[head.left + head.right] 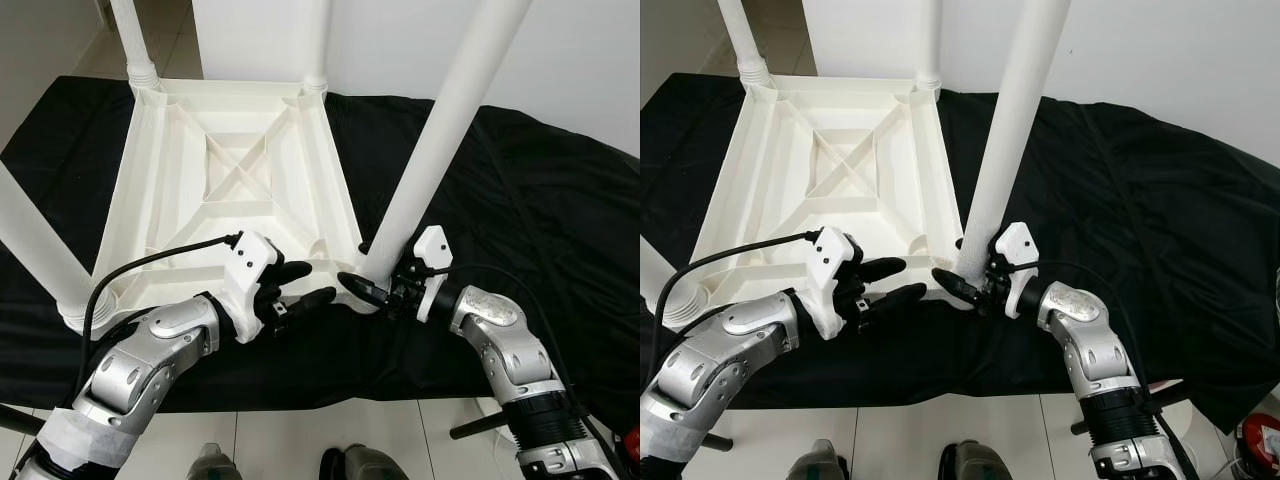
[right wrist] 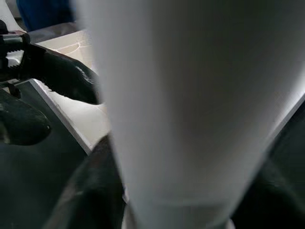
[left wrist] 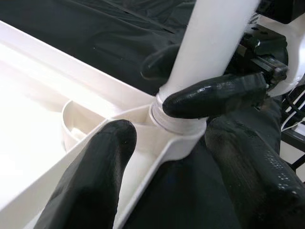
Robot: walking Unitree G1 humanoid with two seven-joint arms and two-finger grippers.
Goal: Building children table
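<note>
The white plastic tabletop point(image 1: 235, 185) lies upside down on a black cloth point(image 1: 540, 210), its ribbed underside with an X-shaped brace facing up and legs rising from its corners. At the near right corner, the leg point(image 1: 445, 130) stands tilted in its corner socket point(image 3: 178, 131), leaning up and away to the right. The right gripper point(image 1: 372, 288) is closed around the base of this leg just above the socket: the left wrist view shows one black finger point(image 3: 214, 95) wrapped across the front of the leg and another behind it, and in the right wrist view the white leg runs between the two fingers. The left gripper point(image 1: 300, 285) sits just beside that corner at the tabletop's near edge, its two fingers parted and holding nothing; one finger lies over the inner side of the rim, the other over the cloth outside, tips pointing toward the socket and close to the right gripper. Other legs point(image 1: 135, 40) stand at the far corners and the left side. White tile floor point(image 1: 300, 440) shows below the cloth's near edge.
</note>
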